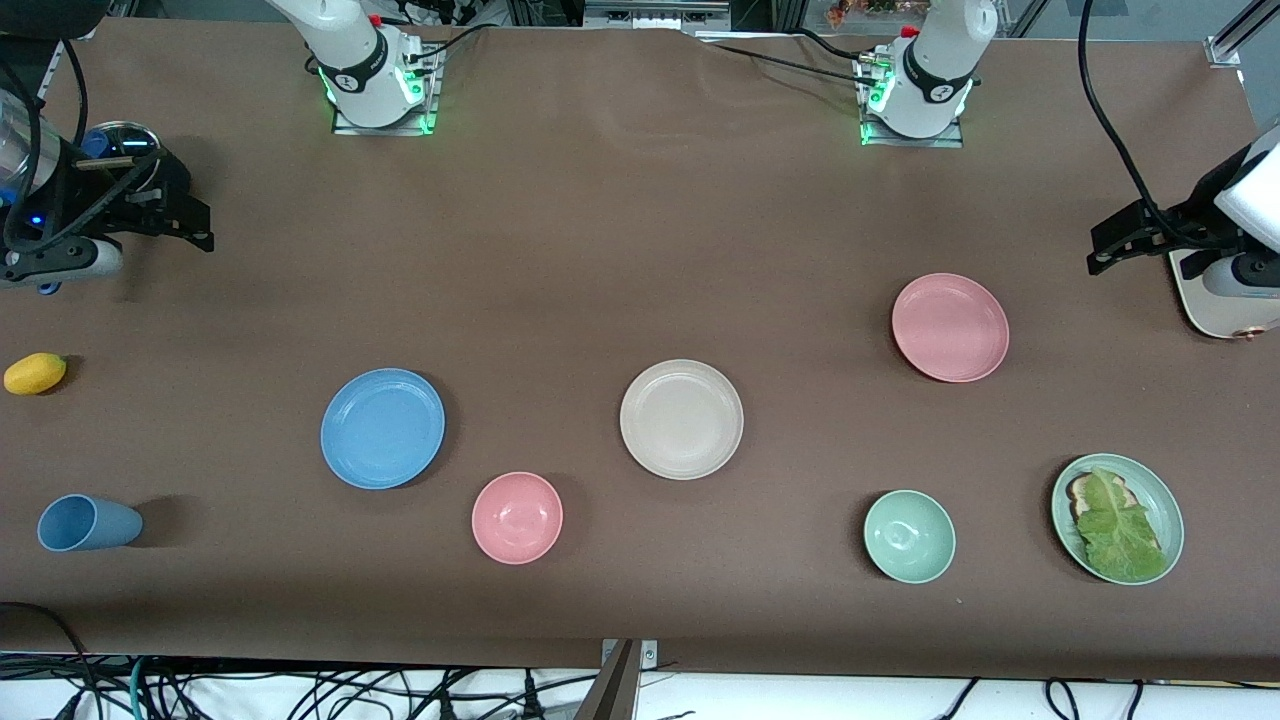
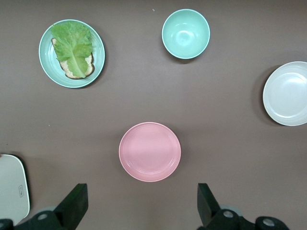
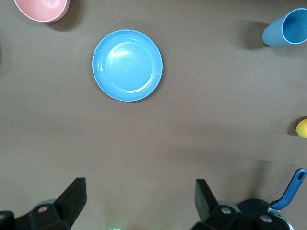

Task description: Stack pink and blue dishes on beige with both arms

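The beige plate (image 1: 681, 419) lies near the middle of the table and also shows in the left wrist view (image 2: 287, 93). Toward the left arm's end lies the pink plate (image 1: 950, 327) (image 2: 149, 151), bare and flat. The blue plate (image 1: 382, 428) (image 3: 127, 65) rests toward the right arm's end. My left gripper (image 1: 1105, 245) (image 2: 142, 191) hangs open over the table at its own end, well clear of the pink plate. My right gripper (image 1: 200, 225) (image 3: 140, 187) is open too, high over its end, apart from the blue plate. Neither holds anything.
A pink bowl (image 1: 517, 517) sits between the blue and beige plates, nearer the camera. A mint bowl (image 1: 909, 536) and a green plate with lettuce on bread (image 1: 1117, 517) lie toward the left arm's end. A blue cup (image 1: 88, 523), a yellow fruit (image 1: 35, 373) and a white board (image 1: 1215, 300) sit at the ends.
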